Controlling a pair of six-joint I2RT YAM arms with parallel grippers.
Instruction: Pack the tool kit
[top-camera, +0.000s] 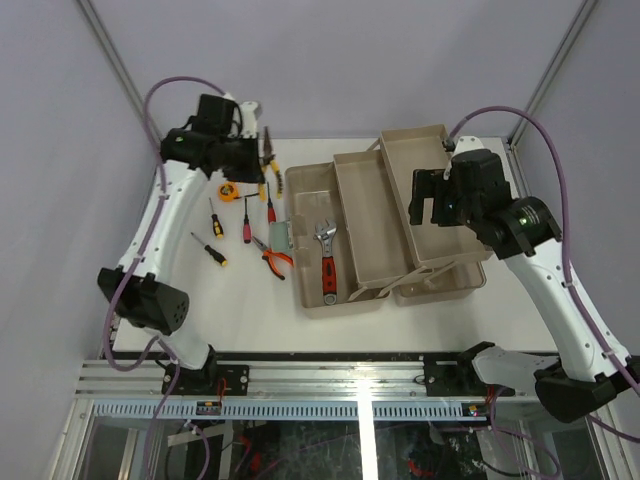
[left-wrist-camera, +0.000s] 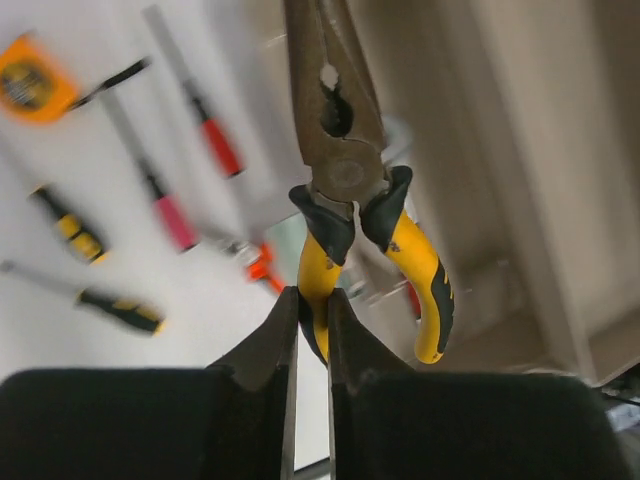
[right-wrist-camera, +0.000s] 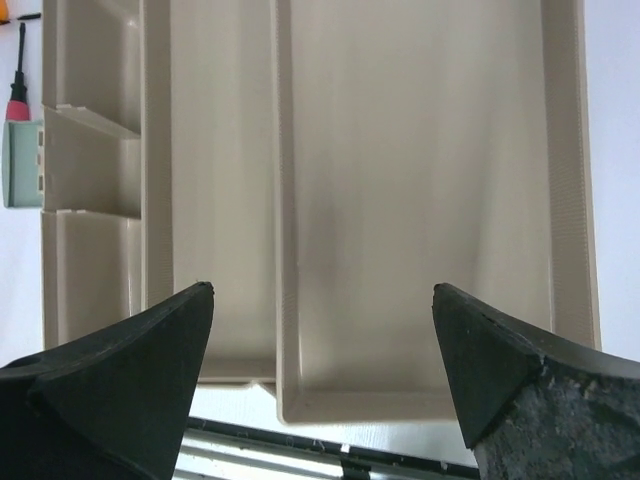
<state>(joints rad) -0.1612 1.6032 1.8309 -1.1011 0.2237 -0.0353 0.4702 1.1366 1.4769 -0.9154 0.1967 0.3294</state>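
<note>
The left gripper (left-wrist-camera: 312, 300) is clamped on one yellow handle of the pliers (left-wrist-camera: 345, 170), their nose pointing straight out past its fingertips. The open toolbox (top-camera: 303, 210) lies just off to its right. The right gripper (right-wrist-camera: 322, 300) hangs over that toolbox, spread wide and empty.

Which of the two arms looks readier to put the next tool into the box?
The left. The left gripper is shut on a handle of the yellow pliers, held up ready to carry. The right gripper hangs open and empty over the toolbox.
</note>
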